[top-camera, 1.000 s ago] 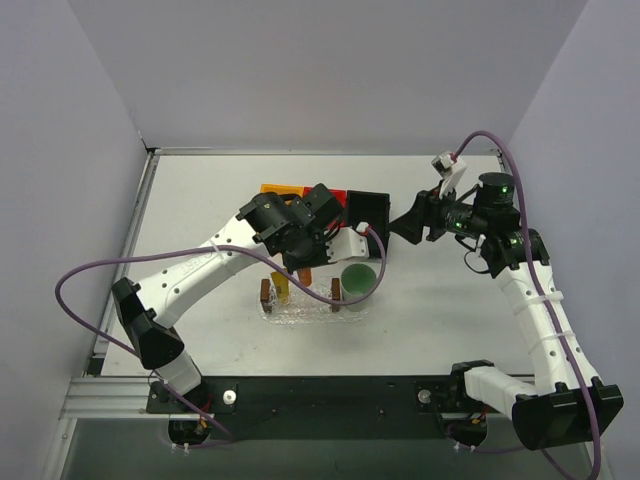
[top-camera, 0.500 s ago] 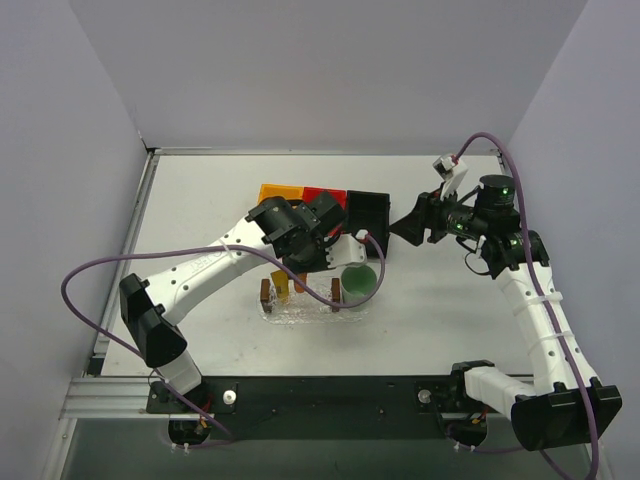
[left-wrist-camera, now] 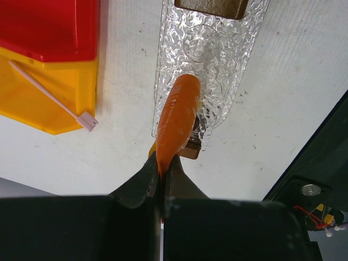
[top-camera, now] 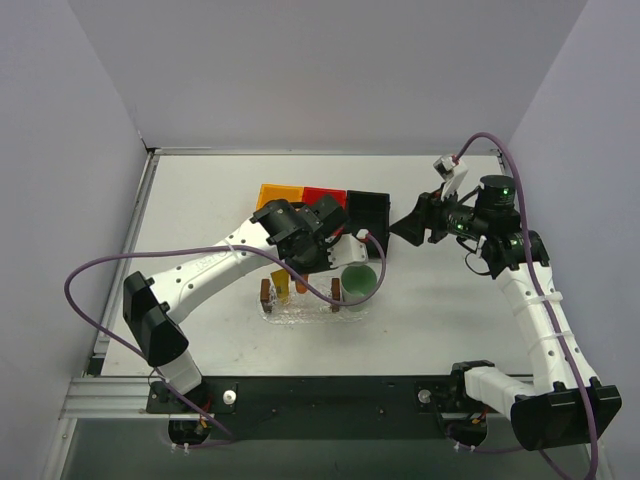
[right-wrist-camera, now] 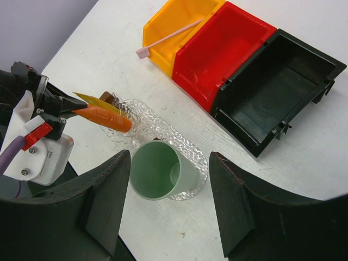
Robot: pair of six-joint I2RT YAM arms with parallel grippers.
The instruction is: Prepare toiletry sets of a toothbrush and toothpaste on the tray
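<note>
- White table [top-camera: 200,200] carries the clear tray [left-wrist-camera: 217,49].
- Orange tube [left-wrist-camera: 176,119] hangs over the tray's end; the left gripper [left-wrist-camera: 161,174] is clamped on its flat tail.
- Yellow tube [right-wrist-camera: 89,98] is just behind it.
- Toothbrush [right-wrist-camera: 171,37] lies across the orange bin [right-wrist-camera: 185,11].
- Right gripper [right-wrist-camera: 169,160] hovers to the right of the cup [right-wrist-camera: 155,174], fingers wide apart.

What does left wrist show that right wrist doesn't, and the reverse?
Left wrist only: the round metal disc on the black frame past the table edge.
Right wrist only: the green cup standing on the tray, the black bin, and the right gripper, open.
Both: the left gripper shut on the orange tube over the tray, the toothbrush lying across the orange bin, and the red bin.
</note>
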